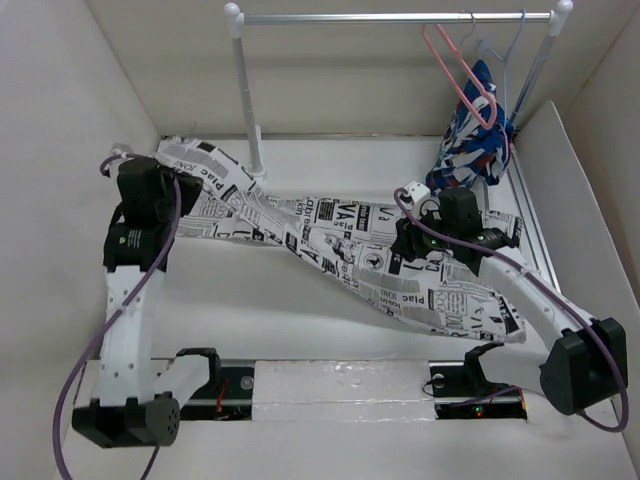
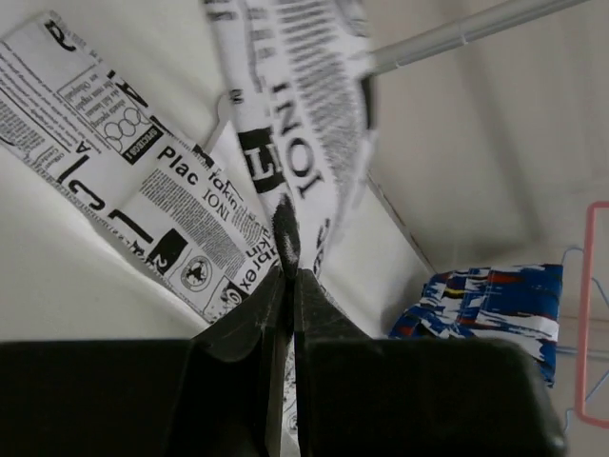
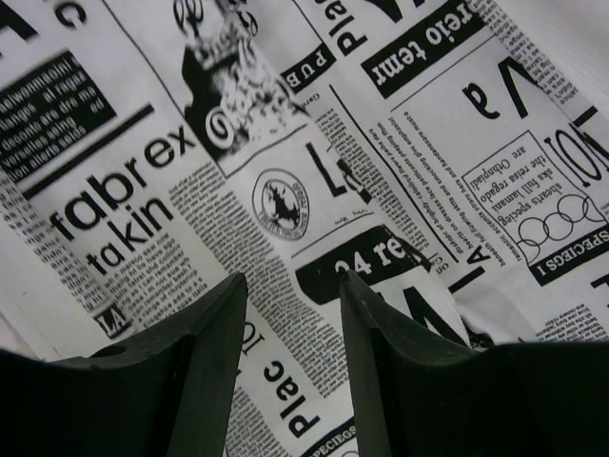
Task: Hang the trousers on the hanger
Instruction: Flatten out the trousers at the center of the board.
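The newspaper-print trousers (image 1: 340, 245) lie spread across the table from back left to front right. My left gripper (image 1: 170, 190) is shut on a fold of the trousers (image 2: 285, 228) at their left end, and cloth rises above the fingers. My right gripper (image 1: 408, 240) hovers open just over the trousers (image 3: 285, 190), its fingers (image 3: 214, 324) apart with printed cloth between them. The pink hanger (image 1: 460, 75) hangs on the rail at the back right and shows at the edge of the left wrist view (image 2: 595, 314).
A white clothes rail (image 1: 400, 18) on two posts stands at the back. A pale blue hanger (image 1: 505, 60) hangs beside the pink one. A blue, white and red garment (image 1: 475, 140) hangs from the rail beside them. White walls enclose the table.
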